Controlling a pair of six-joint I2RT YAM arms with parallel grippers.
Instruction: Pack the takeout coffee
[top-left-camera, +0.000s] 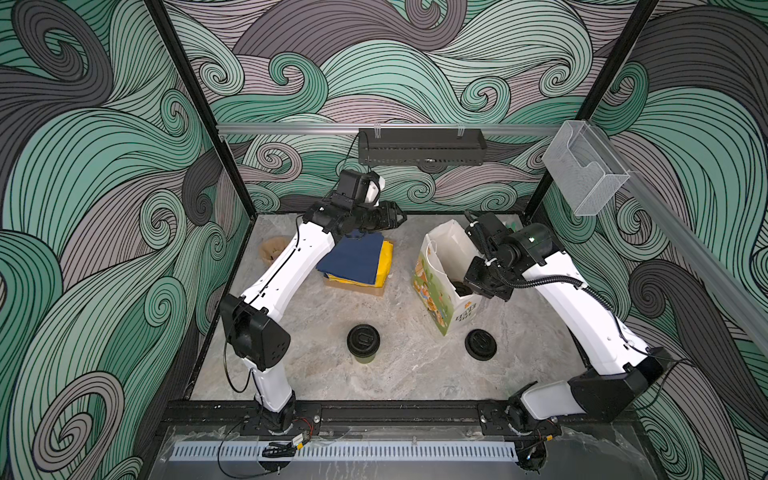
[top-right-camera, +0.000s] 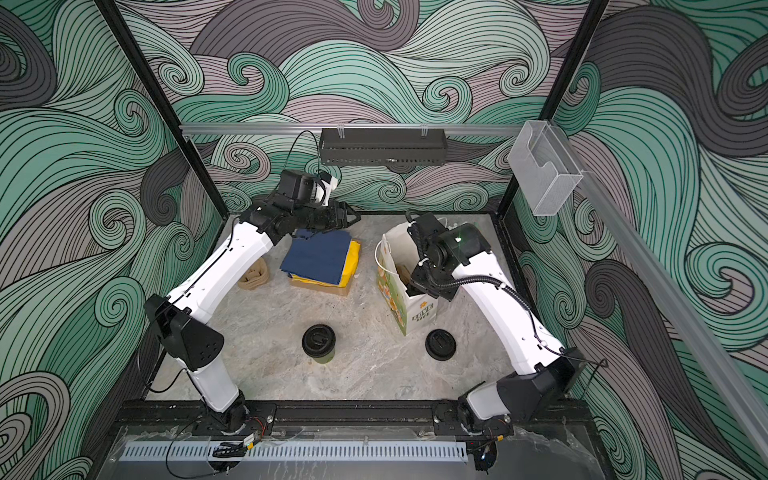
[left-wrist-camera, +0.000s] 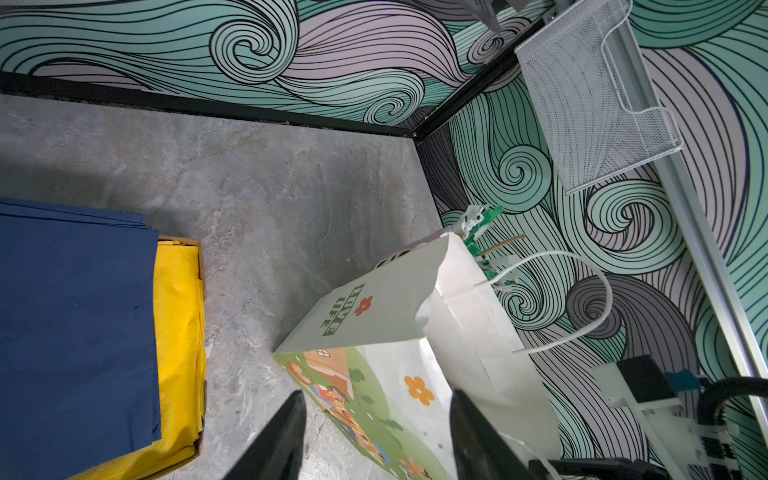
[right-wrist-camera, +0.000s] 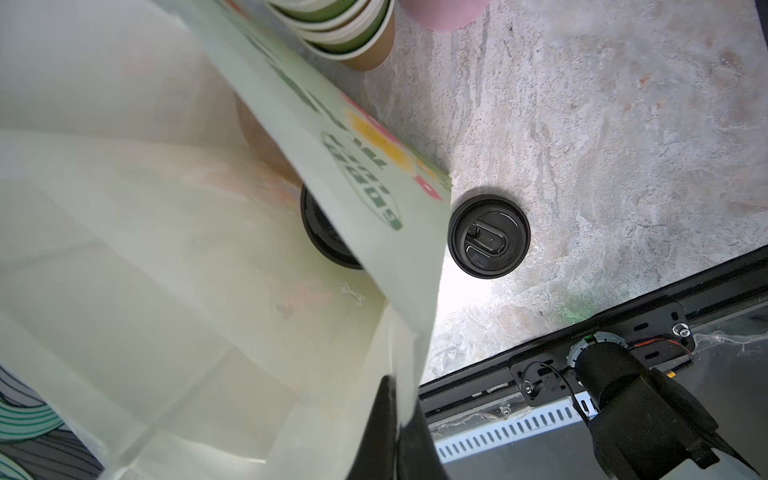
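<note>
One takeout coffee cup (top-left-camera: 363, 344) stands upright near the middle of the table's (top-left-camera: 415, 374) front edge, with a round black sip lid and an olive-brown paper side. The second cup (right-wrist-camera: 321, 237), only its black lid showing, sits inside the paper bag (top-left-camera: 436, 299). The right gripper (right-wrist-camera: 395, 415) is pinched shut on the bag's rim. The left gripper (left-wrist-camera: 376, 395) hangs half-spread and empty.

Left arm (top-left-camera: 286, 266): raised from its base, forearm reaching to the far back, wrist turned toward the middle. Left gripper (left-wrist-camera: 376, 399) held level, black fingers (left-wrist-camera: 286, 432) well apart, nothing between. Right arm (top-left-camera: 582, 307): elbow bent, wrist pitched down. Right gripper (right-wrist-camera: 395, 399) pinched closed on the paper bag (right-wrist-camera: 166, 270) wall at its rim.
</note>
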